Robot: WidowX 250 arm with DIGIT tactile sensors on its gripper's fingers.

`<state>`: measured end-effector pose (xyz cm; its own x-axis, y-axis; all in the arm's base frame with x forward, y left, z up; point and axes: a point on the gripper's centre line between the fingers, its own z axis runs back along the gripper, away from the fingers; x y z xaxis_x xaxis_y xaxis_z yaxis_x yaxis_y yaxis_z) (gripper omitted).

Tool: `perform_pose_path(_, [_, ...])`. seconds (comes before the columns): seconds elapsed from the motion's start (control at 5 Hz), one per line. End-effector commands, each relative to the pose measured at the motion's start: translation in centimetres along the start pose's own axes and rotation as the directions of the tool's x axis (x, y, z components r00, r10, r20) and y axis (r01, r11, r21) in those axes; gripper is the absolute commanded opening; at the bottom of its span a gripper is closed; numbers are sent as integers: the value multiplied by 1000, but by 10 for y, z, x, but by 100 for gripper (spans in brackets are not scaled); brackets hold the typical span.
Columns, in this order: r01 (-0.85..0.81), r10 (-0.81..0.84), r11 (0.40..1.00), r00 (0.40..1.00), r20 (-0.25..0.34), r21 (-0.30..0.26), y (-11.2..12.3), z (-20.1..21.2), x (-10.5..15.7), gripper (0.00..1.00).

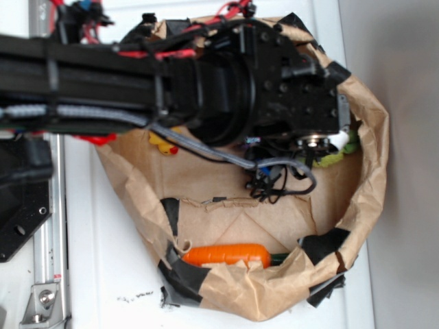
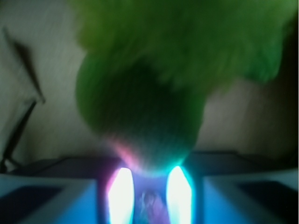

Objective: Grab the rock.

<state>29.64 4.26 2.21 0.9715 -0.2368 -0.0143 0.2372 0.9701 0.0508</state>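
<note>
Pincer point(image 2: 149, 198) of the black robot arm point(image 1: 103, 89) sits low inside the crumpled brown paper bag point(image 1: 370, 137), directly against a fuzzy green plush toy point(image 2: 159, 79); it is partly open. No brownish-grey rock can be made out in either view. An orange plastic carrot point(image 1: 226, 255) lies along the bag's near wall, and a small yellow toy point(image 1: 163, 144) peeks from under the arm.

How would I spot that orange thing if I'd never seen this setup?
Find the crumpled brown paper bag lying open under the black robot arm. Along its lower taped rim lies a carrot, smooth, long and bright orange, unlike the fuzzy green toy near the right edge.
</note>
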Motion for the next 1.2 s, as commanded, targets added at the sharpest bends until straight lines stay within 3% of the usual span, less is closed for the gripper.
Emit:
perform_pose_path(0.0, [-13, 12, 1000, 998, 56, 18, 3, 20, -8, 100])
perform_pose_path(0.2, [-11, 10, 1000, 999, 40, 26, 2, 14, -13, 100])
perform_pose_path(0.4, [-15, 14, 1000, 999, 28, 27, 4, 9, -15, 81])
perform_pose_path(0.6, [-23, 22, 999, 999, 28, 22, 6, 8, -15, 0])
perform_pose_path(1.0, [-18, 17, 999, 1000, 12, 39, 5, 3, -16, 0])
